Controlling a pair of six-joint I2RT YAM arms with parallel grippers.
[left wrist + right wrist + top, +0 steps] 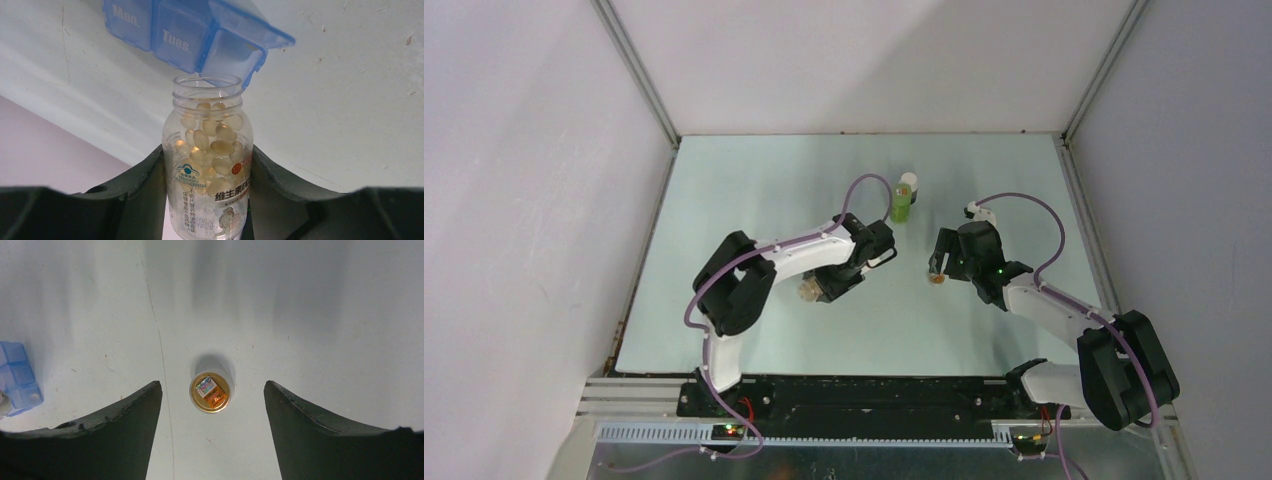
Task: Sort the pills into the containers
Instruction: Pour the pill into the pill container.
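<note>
We see the left fingers [150,175] clamped on either side of an uncapped clear bottle [207,165] packed with pale pills [220,132]. Its mouth sits just short of the open compartment beside the "Tues." cell of a blue organizer [170,30] on the tabletop [350,100]. The right fingers [130,415] stand spread wide and hold nothing, poised over a small clear container with a round gold top [210,392] that stands upright on the tabletop between them, touching neither. In the overhead view we also find a green bottle [902,206] standing upright farther back, between the two arms.
</note>
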